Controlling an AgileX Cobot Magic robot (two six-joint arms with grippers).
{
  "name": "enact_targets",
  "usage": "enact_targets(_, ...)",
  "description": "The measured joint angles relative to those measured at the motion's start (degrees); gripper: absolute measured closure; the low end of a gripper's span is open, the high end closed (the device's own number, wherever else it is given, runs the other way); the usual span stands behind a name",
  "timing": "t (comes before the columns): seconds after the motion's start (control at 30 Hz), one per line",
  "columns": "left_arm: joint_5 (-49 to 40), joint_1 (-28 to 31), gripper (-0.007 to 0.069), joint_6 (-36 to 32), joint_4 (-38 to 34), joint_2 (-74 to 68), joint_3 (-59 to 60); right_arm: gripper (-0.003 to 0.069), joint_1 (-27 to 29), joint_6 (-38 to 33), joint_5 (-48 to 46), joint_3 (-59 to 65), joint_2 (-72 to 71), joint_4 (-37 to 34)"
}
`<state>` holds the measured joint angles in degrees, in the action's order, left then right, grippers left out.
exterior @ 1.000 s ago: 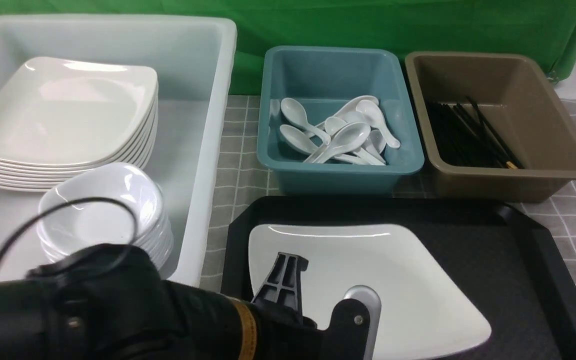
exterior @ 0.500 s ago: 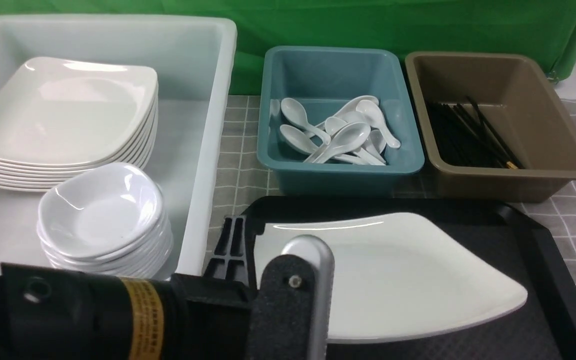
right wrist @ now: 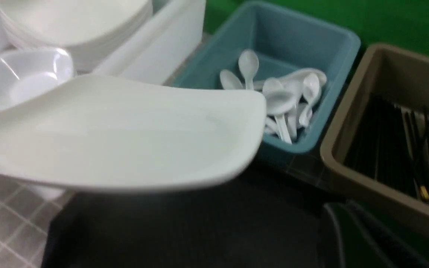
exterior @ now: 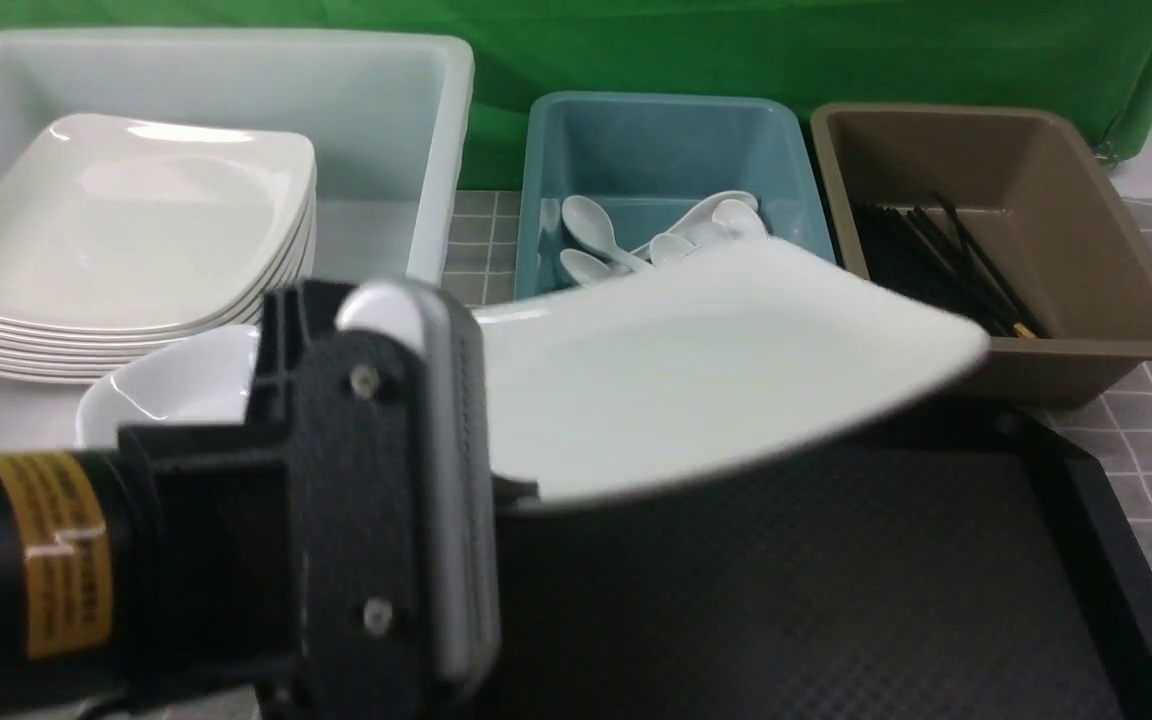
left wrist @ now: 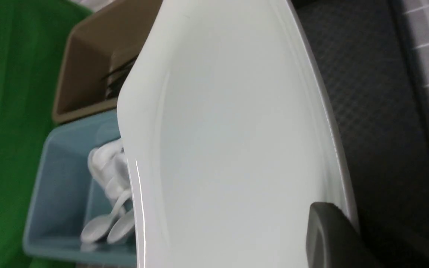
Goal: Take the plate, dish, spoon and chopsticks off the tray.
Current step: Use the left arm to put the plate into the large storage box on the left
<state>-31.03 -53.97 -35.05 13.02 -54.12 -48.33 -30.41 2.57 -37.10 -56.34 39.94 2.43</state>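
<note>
Left end effector point(exterior: 498, 490) pinches the plate point(exterior: 706, 370) by its near left edge; you can see one finger point(left wrist: 330, 238) lying on the rim in the left wrist view. You have the plate in the air above the tray point(exterior: 836, 580), tilted, its far edge overlapping the teal bin point(exterior: 656, 150) and the brown bin point(exterior: 1036, 200) in the front view. Spoons point(exterior: 596, 225) lie in the teal bin, chopsticks point(exterior: 946, 265) in the brown one. Your right end effector point(right wrist: 345, 238) shows only as a dark shape at the edge of its own view, jaws pressed together. At your left, the white tub point(exterior: 236, 60) holds stacked plates point(exterior: 126, 220) and dishes point(exterior: 186, 385)
</note>
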Motion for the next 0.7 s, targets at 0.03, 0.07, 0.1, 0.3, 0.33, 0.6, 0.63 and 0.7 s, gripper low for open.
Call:
enact_targets(0.03,-0.14,2.10,0.0596,2.76,2.98,-0.13,-0.45,0.0634,0.00,0.00,1.19,0.00,0.00,-0.39)
enact_targets(0.07,-0.21,4.02,0.0597,4.48,4.95,-0.32,-0.97,0.0634,0.00,0.00,1.87,0.00,0.00,-0.79)
enact_targets(0.1,-0.22,4.85,0.0597,5.11,5.59,-0.42,-1.20,0.0634,0.00,0.00,2.06,0.00,0.00,-0.94)
enact_targets(0.3,0.58,22.22,0.0597,7.92,9.09,-5.76,-5.80,0.0634,0.00,-3.44,3.73,-0.05,0.98,-5.42)
enact_targets(0.33,0.70,25.17,0.0597,7.98,9.16,-6.92,-6.27,0.0634,0.00,-4.84,3.73,-0.05,1.33,-6.75)
enact_targets(0.6,2.53,40.63,0.0597,7.94,10.47,-18.61,-8.66,0.0634,0.00,-14.65,3.73,-0.05,2.25,-14.62)
enact_targets(0.63,2.68,41.78,0.0596,7.98,11.20,-20.13,-9.16,0.0634,0.00,-15.14,3.67,-0.05,2.25,-14.85)
enact_targets(0.7,2.88,43.05,0.0596,7.98,12.16,-22.13,-9.90,0.0634,0.00,-15.77,3.51,-0.08,2.25,-14.96)
